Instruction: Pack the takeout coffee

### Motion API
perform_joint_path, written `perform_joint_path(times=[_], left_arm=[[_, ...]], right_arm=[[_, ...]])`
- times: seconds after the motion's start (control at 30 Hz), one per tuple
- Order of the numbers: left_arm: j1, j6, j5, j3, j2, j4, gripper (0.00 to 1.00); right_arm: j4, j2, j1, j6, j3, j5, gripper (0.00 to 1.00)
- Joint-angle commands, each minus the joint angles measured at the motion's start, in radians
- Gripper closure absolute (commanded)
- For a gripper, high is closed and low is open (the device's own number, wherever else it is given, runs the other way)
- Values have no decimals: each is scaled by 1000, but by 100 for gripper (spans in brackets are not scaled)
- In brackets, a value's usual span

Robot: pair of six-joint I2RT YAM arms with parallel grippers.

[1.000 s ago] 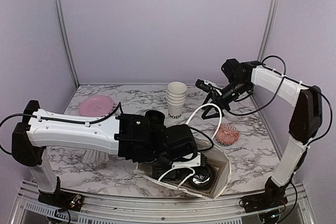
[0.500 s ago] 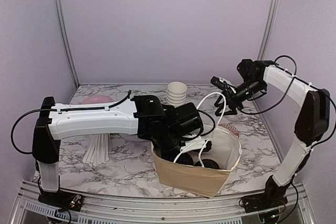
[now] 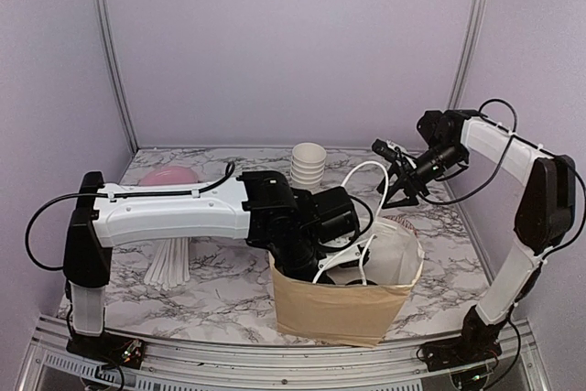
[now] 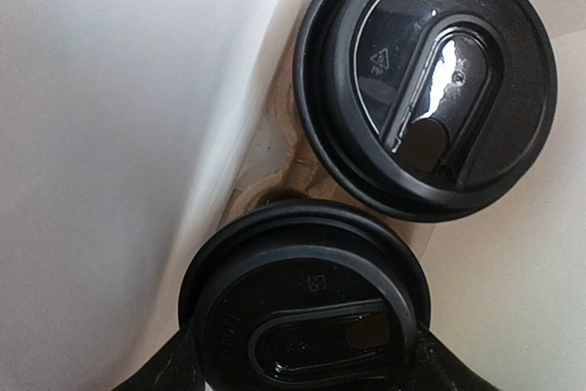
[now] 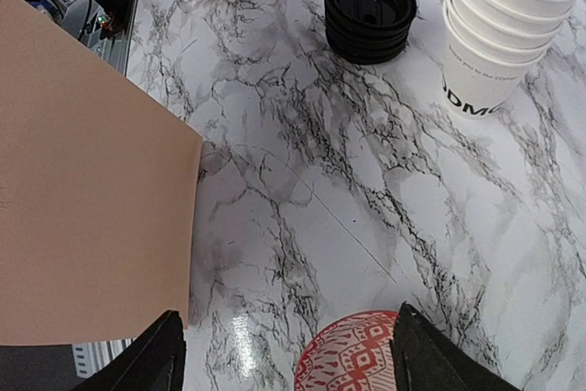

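Both takeout coffee cups (image 4: 426, 80) stand lidded, side by side inside the upright brown bag (image 3: 339, 309) — packing looks nearly done. The left gripper (image 4: 302, 363) clasps the nearer cup (image 4: 307, 318) at its lid, so release and withdrawal are probably left — the right gripper (image 5: 288, 318) hangs wide and empty above the table (image 5: 366, 180).

Likely a lab: aluminium frame (image 3: 113, 43), plain walls (image 3: 293, 43)
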Motion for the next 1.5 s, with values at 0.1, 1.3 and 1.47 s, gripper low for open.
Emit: perform_joint_path(times=[0.1,1.3,1.47], left_arm=[[-16,-64,-126,43,137,-77,60],[16,24,-265,150,-185,33,1],[16,41,-317,150,-252,72,1]], right_arm=[[25,-47,-5,18,-25,21,25],[-28,-120,-5,136,109,50,21],[-68,-162,-3,116,135,-41,22]])
